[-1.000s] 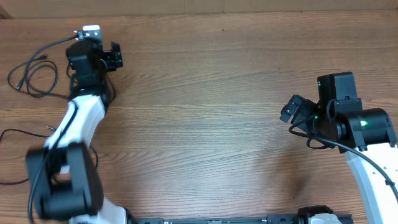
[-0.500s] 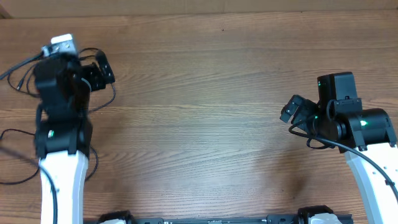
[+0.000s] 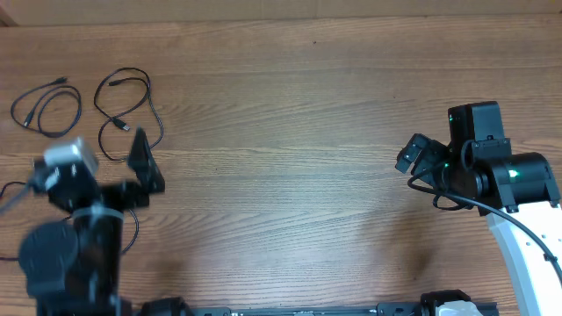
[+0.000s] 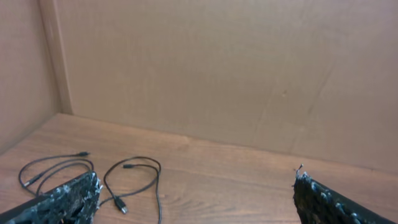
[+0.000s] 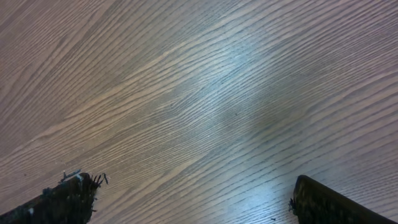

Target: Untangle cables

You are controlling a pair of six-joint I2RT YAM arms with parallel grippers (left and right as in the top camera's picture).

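Two of the cables lie apart in the upper left of the overhead frame. The first cable (image 3: 46, 110) is coiled on its own near the left edge. The second cable (image 3: 129, 104) sits in a looser loop just to its right, and no crossing shows between them. By this view, that part of the job looks done.

A third cord (image 3: 10, 187) peeks out lower down at the far left edge and runs under the left arm (image 3: 75, 254). How it lies there cannot be told, so whether anything is left to separate hangs on that one.

The left fingers (image 3: 145, 165) are spread wide and hold nothing, poised over the worktop (image 3: 281, 132) just below the second cable. The right fingers (image 3: 411, 153) are spread wide and empty too, over at the right of the frame and well apart from every cable.

On to the wrist views. The left wrist camera looks low across the worktop and catches the first cable (image 4: 55, 167) and the second cable (image 4: 155, 179) lying separate beyond its own fingers (image 4: 62, 199). It also shows a plain brown wall (image 4: 217, 68) behind them, which the overhead misses, but the third cord does not show here. The right wrist view gives only bare wood grain between its open fingers (image 5: 323, 202), with no cable anywhere under that arm.
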